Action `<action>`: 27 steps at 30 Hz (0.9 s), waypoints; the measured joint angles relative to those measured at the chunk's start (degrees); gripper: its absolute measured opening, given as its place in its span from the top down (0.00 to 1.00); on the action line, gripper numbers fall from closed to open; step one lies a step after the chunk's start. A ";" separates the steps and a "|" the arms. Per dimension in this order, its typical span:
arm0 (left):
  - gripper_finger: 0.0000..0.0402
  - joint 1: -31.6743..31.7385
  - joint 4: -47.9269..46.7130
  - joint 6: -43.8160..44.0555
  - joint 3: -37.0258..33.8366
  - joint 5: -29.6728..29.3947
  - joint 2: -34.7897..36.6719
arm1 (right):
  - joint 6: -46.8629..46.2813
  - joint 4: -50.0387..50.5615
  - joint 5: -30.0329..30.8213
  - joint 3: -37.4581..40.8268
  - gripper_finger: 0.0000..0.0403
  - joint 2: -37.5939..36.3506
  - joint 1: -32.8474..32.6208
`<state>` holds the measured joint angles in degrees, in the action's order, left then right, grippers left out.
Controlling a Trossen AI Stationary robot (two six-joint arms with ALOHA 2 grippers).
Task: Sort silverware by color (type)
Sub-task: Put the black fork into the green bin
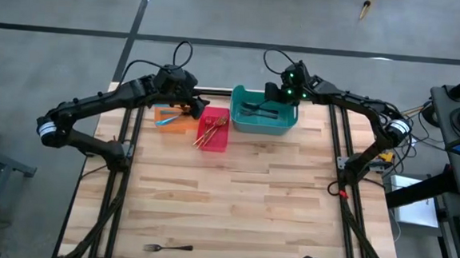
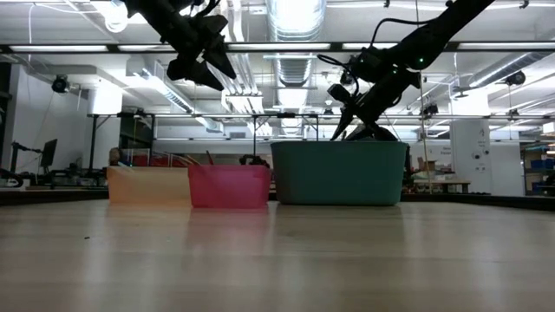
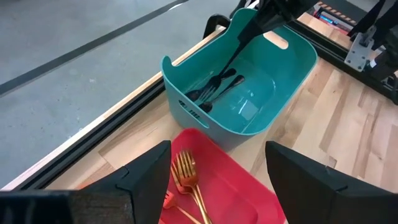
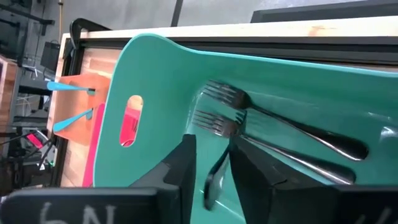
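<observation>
Teal bin (image 1: 250, 121) holds dark forks (image 4: 273, 118) – right pincer (image 4: 211, 163) slightly parted around one; left pincer (image 3: 214, 180) wide, empty, over gold forks (image 3: 185, 177) in red bin (image 1: 216, 138).

Three bins stand in a row at the far edge of the worktop (image 1: 233, 201), touching side by side. The left bin (image 1: 169, 119) holds two forks (image 1: 165, 119), the middle bin (image 1: 214, 130) holds several forks (image 1: 209, 132), and the right bin (image 1: 265, 112) holds more forks (image 1: 257, 110). The left hand (image 1: 190, 105) hangs above the join of the left and middle bins. The right hand (image 1: 274, 96) reaches into the right bin. One lone fork (image 1: 167, 248) lies near the front edge, left of centre.
</observation>
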<state>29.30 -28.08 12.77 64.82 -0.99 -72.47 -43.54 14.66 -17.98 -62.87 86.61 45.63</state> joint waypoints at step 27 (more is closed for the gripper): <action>0.40 -12.65 -6.24 23.41 0.00 7.42 0.28 | 10.62 8.51 0.26 -8.23 0.71 0.17 0.15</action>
<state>16.65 -34.31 36.18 64.82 6.43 -72.18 -32.92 23.17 -17.72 -71.10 86.78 45.78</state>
